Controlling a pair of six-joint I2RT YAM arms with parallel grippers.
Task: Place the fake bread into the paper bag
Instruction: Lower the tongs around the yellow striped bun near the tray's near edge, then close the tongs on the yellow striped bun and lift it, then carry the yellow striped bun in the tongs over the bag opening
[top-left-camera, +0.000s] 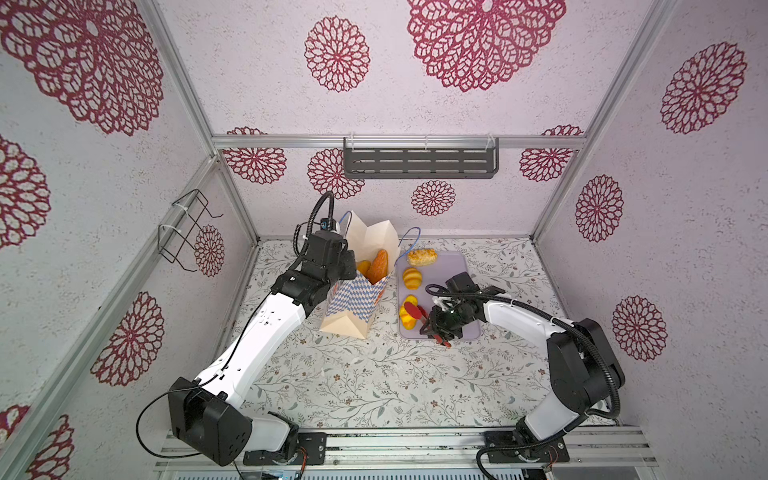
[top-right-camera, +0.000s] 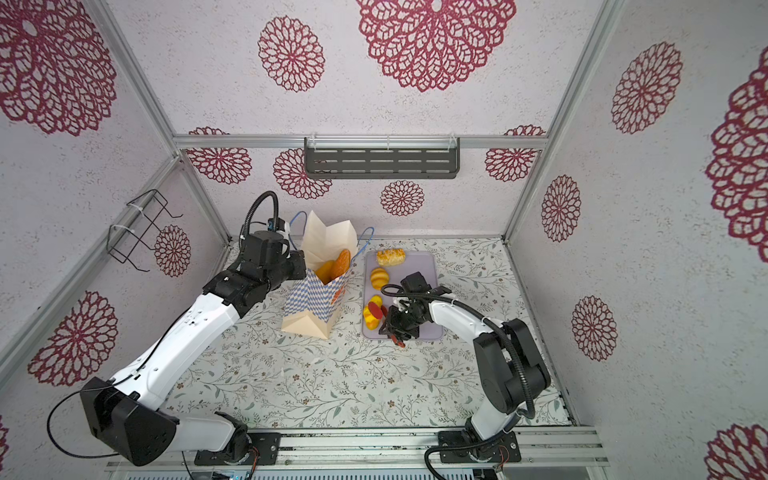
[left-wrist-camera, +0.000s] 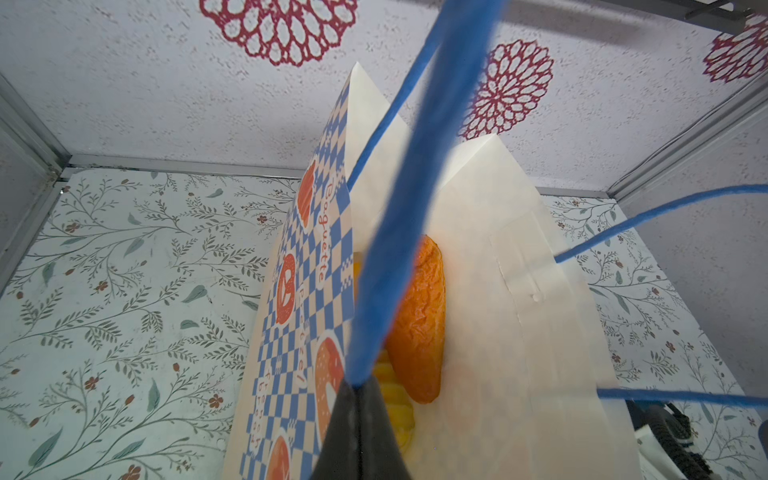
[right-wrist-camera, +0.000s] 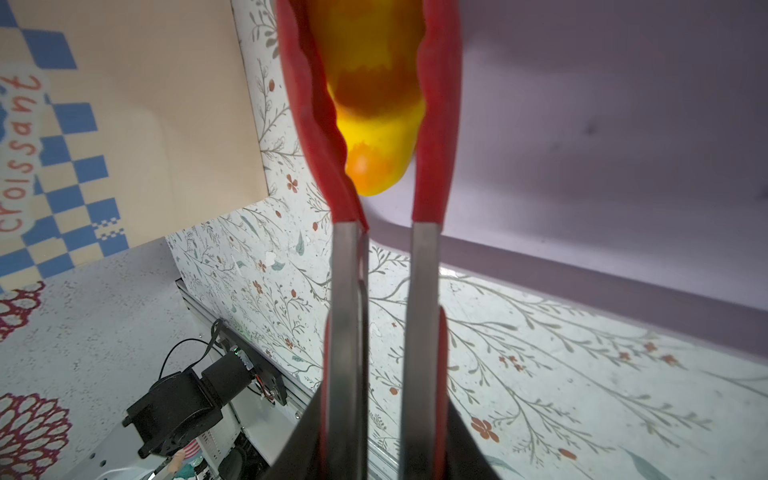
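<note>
Cream paper with a blue-and-white checkered band and orange bread drawings: paper bag, one, stood on its base on the desk, mouth open.

Cord handles, blue, two. One is pinched in the left tool, which is clenched shut, so the paper bag is held by it. The other arches free at the bag's tray-side edge.

Fake bread inside the bag, two pieces seen: one orange-brown loaf, leant against the inner wall, and one yellow piece beside it, largely hidden.

Fake bread on the tray, three pieces counted in both top views:
- one braided pastry, at the far end;
- one striped roll, next to it;
- one yellow loaf, at the near end, partly covered by a red tong head. The yellow there is one piece.

Tray, lilac and flat, one, laid on the desk just beside the bag.

Tongs, one pair, steel arms with red tips. The arms are gripped in the right tool, which is closed on them. The red tips are pressed against both sides of the yellow loaf.

Wall shelf, dark, one. Wire rack, one.
</note>
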